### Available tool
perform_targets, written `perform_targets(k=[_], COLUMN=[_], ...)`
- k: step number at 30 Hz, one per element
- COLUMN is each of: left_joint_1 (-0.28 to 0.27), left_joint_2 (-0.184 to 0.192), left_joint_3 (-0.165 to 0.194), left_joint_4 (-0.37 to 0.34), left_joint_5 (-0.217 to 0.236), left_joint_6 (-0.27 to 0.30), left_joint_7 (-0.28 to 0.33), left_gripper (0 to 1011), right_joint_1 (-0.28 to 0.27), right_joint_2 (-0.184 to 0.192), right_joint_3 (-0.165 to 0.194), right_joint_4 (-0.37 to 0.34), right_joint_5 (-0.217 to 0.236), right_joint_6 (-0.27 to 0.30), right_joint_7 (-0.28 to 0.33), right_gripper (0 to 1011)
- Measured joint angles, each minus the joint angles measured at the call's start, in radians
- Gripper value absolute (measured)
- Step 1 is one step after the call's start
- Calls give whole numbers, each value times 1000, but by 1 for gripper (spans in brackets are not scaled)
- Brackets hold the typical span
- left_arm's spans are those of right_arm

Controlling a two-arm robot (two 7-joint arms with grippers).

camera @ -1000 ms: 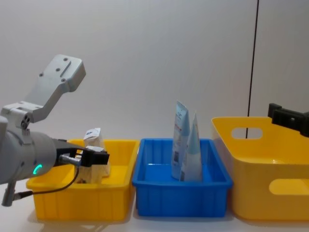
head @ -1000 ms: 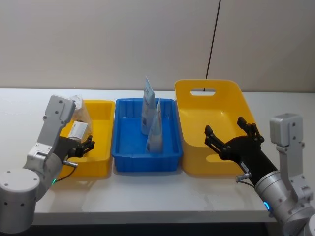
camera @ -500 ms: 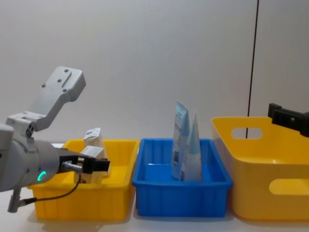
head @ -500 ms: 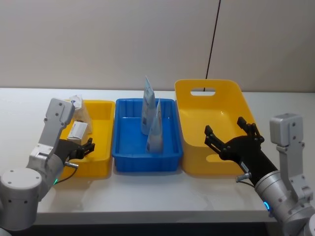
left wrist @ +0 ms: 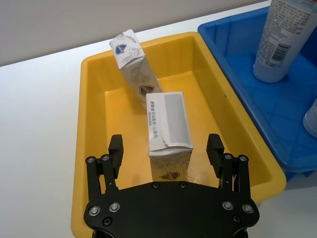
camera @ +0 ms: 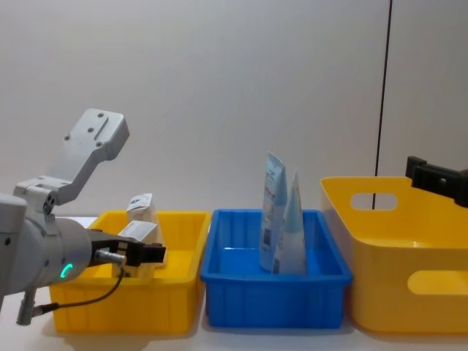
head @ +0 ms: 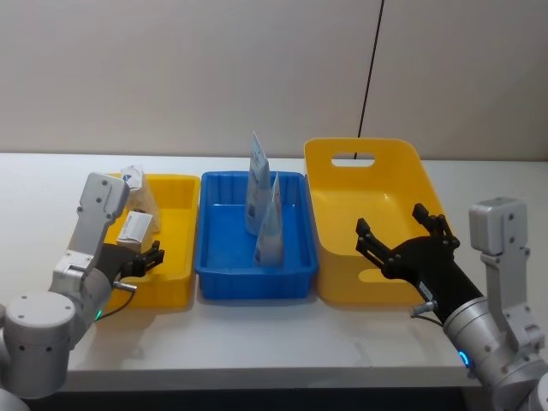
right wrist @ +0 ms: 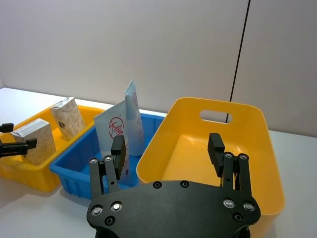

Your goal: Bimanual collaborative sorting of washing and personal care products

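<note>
The two squeeze tubes stand in the blue bin [head: 257,287] at the middle of the table [head: 282,334] — the taller tube [head: 258,184] toward the back, the shorter tube [head: 271,224] just in front of it and leaning against it. To their left, in the small yellow bin [head: 175,248], the small pale pack [left wrist: 168,129] stands upright near the middle of the floor, and the marbled pack [left wrist: 130,57] sits tilted at the far end, just behind it.

The left gripper [head: 141,259] hovers at the near end of that small bin with its fingers [left wrist: 116,148] spread wide; the wrist view shows the pale pack framed between them with a clear gap on each side, so nothing is held. On the right, the large yellow bin [head: 325,223] sits beside the blue one, and the right gripper [head: 394,224] hangs over its front part — spread wide too, and carrying nothing.
</note>
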Motion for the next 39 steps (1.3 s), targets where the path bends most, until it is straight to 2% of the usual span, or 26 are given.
perform_targets(k=[6,9,15,16,18,19,26,39], left_joint_1=[-4,-6,-12,-14,-15,-16,-21,-19], left_joint_2=[-6,-9,-17,-19,-21,-23,-33,-41], left_joint_3=[-5,-8,-13,-14,-15,-16,-22,-33], left_joint_4=[16,24,46,52,57,62,78,87], left_joint_5=[9,14,23,25,27,28,33,44], left_joint_6=[-16,-26,-46,-49,-52,-54,-59,-62], left_joint_7=[8,13,21,22,23,24,28,33], left_gripper=[1000,956,799,745,707,647,450,376], right_joint_1=[0,0,0,0,0,0,0,0], right_joint_2=[0,0,0,0,0,0,0,0], right_joint_3=[0,0,0,0,0,0,0,0], right_joint_4=[0,0,0,0,0,0,0,0], right_joint_5=[0,0,0,0,0,0,0,0], right_joint_6=[0,0,0,0,0,0,0,0], right_joint_7=[0,0,0,0,0,0,0,0], right_gripper=[1002,1002,1002,1002,1002,1002,1002,1002])
